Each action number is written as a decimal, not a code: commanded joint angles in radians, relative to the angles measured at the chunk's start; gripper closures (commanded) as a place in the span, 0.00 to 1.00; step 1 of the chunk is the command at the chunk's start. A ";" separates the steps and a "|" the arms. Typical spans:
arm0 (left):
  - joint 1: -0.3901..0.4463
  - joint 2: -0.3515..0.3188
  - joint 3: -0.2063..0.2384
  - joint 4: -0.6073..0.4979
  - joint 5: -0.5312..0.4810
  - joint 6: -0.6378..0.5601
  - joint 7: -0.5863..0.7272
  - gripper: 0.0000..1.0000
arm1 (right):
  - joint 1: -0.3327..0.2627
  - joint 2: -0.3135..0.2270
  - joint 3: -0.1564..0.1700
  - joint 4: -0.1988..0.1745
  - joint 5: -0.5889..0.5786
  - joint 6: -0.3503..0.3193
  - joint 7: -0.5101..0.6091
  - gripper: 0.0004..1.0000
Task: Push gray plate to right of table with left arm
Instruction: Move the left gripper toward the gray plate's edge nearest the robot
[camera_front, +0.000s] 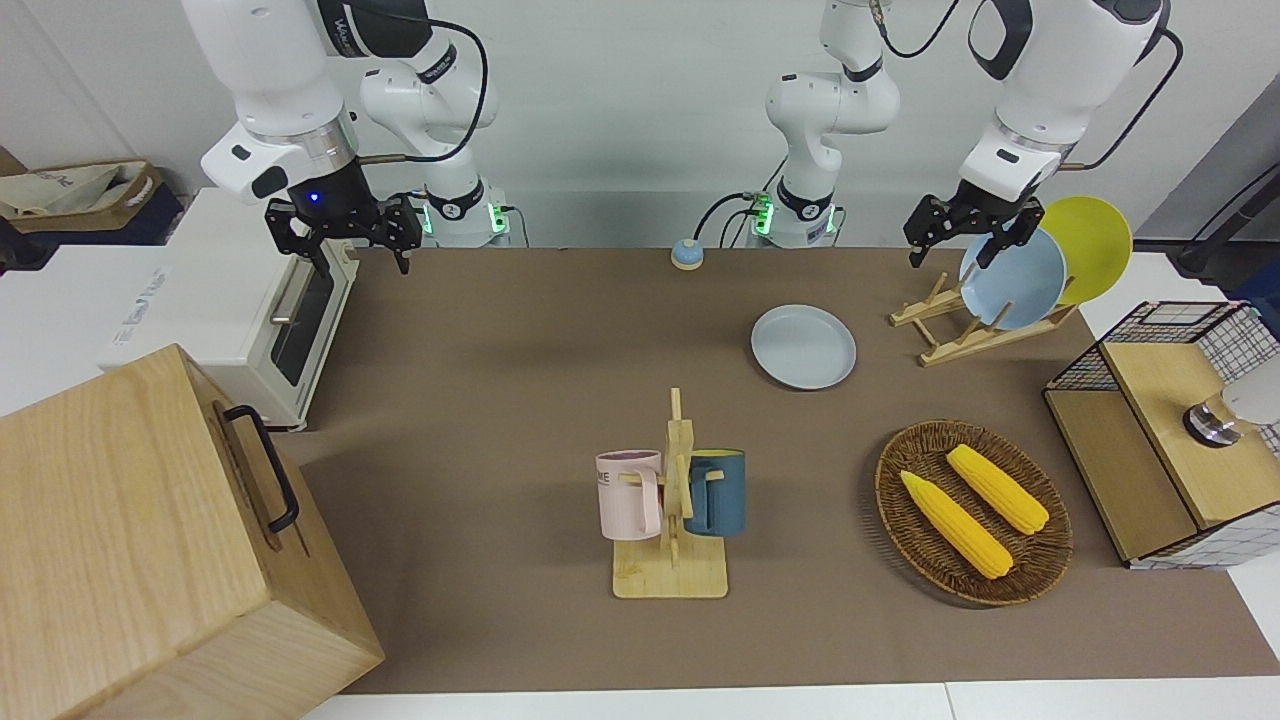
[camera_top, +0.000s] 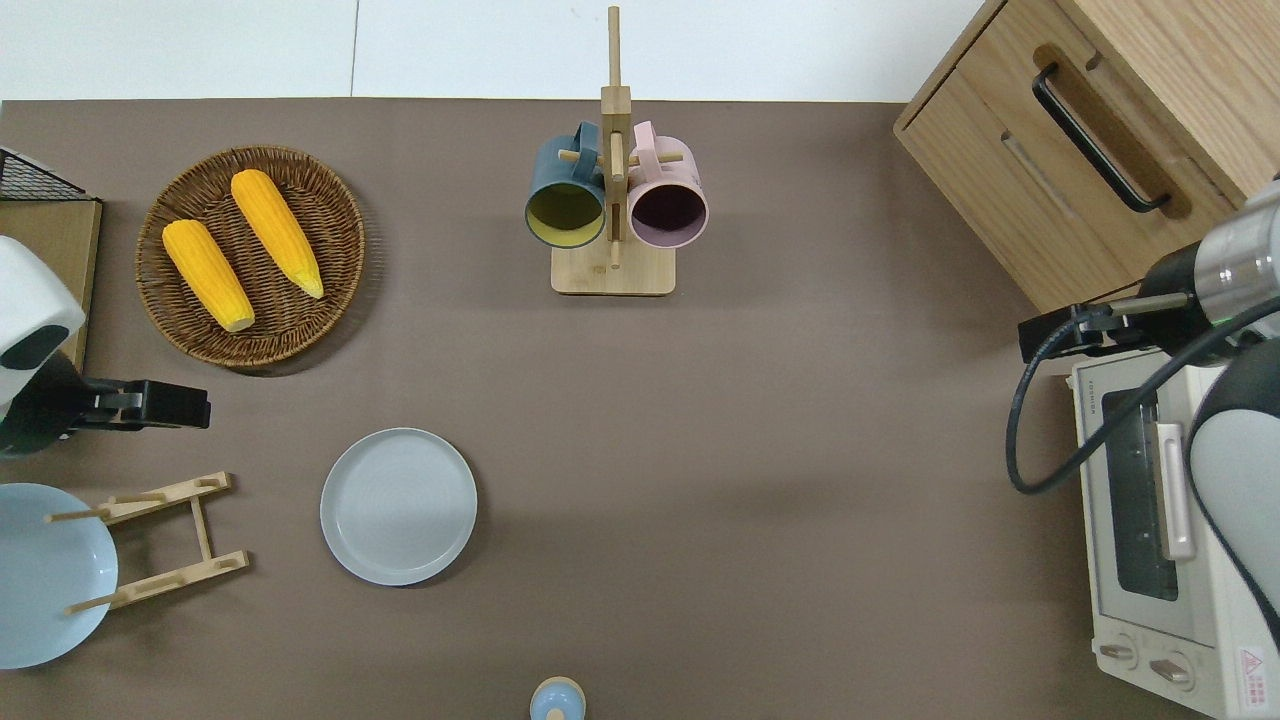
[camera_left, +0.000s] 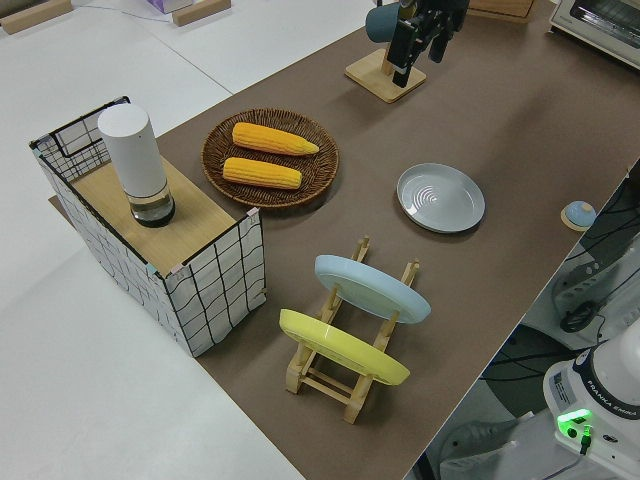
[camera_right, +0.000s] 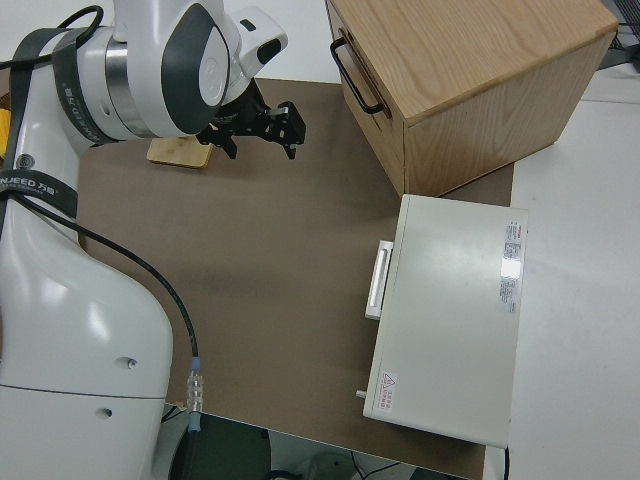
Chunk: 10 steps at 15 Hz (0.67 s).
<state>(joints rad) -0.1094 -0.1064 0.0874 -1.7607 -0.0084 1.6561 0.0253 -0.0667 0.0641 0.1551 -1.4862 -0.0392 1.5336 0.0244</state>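
The gray plate (camera_front: 803, 346) lies flat on the brown table (camera_front: 500, 400), toward the left arm's end; it also shows in the overhead view (camera_top: 398, 506) and the left side view (camera_left: 440, 197). My left gripper (camera_front: 952, 250) is open and empty, up in the air. In the overhead view, the left gripper (camera_top: 198, 405) is over the table between the corn basket (camera_top: 250, 255) and the wooden dish rack (camera_top: 165, 540), apart from the plate. My right gripper (camera_front: 352, 255) is open and parked.
The dish rack holds a sky-blue plate (camera_front: 1012, 280) and a yellow plate (camera_front: 1095, 245). A mug stand (camera_front: 672, 520) with a pink and a blue mug stands mid-table. A toaster oven (camera_front: 250, 330), a wooden cabinet (camera_front: 150, 540), a wire crate (camera_front: 1170, 430) and a small blue bell (camera_front: 686, 254) line the edges.
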 joint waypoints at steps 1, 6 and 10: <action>0.004 0.001 -0.008 0.012 -0.007 0.004 -0.010 0.01 | -0.001 -0.006 0.000 0.001 0.007 -0.010 0.005 0.02; 0.005 -0.003 -0.006 0.007 -0.007 -0.013 -0.010 0.01 | -0.001 -0.006 0.000 0.001 0.007 -0.010 0.003 0.02; 0.005 -0.016 -0.006 -0.011 -0.007 -0.013 -0.011 0.01 | -0.001 -0.006 0.000 0.001 0.007 -0.010 0.003 0.02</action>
<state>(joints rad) -0.1095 -0.1064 0.0853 -1.7604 -0.0085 1.6540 0.0232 -0.0667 0.0641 0.1551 -1.4862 -0.0392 1.5336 0.0244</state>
